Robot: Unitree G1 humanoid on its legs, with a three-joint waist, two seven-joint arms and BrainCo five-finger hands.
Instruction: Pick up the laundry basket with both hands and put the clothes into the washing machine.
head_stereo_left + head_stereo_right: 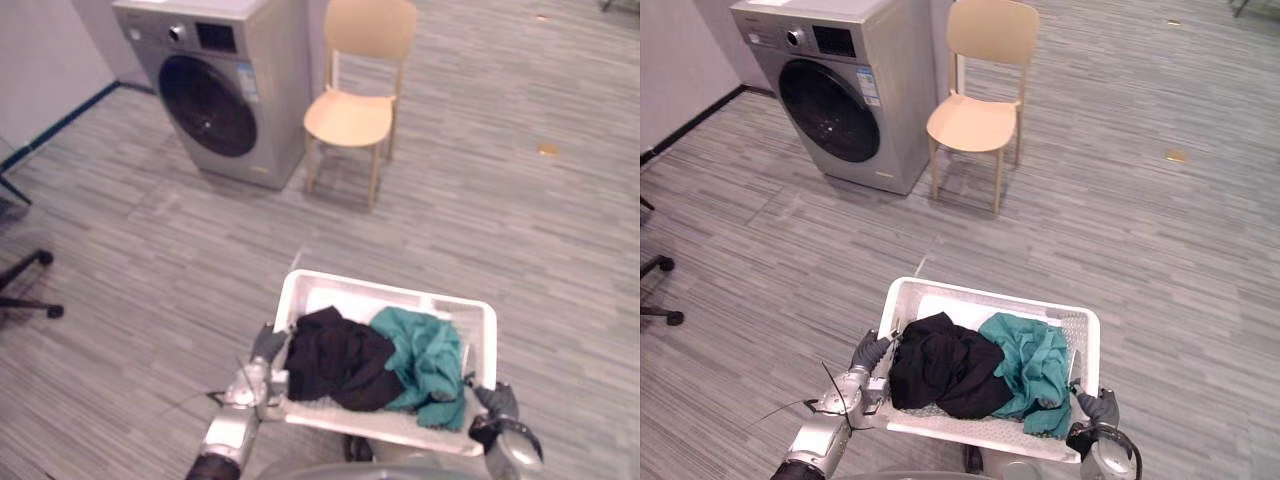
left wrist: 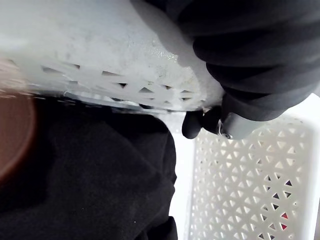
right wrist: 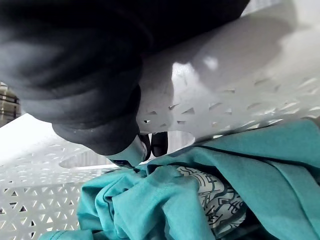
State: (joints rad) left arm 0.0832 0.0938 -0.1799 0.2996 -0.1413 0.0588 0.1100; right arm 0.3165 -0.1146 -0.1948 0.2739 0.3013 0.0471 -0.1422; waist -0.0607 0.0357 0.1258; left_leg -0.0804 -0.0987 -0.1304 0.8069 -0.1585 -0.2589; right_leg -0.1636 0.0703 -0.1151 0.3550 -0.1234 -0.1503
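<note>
Two-handed, holds laundry basket near: left hand and right hand curled round its side rims. Carries black garment and teal garment inside. Faces washing machine far left, door shut, chair just right of it.

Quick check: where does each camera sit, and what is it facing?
Left eye: on head, looking down at basket, washer and chair ahead; left robot hand and right robot hand grip its sides.
Right eye: same scene, slightly offset.
Left wrist: along left robot hand, facing black garment.
Right wrist: along right robot hand, facing teal garment.
Both wrist views share the basket wall.
</note>
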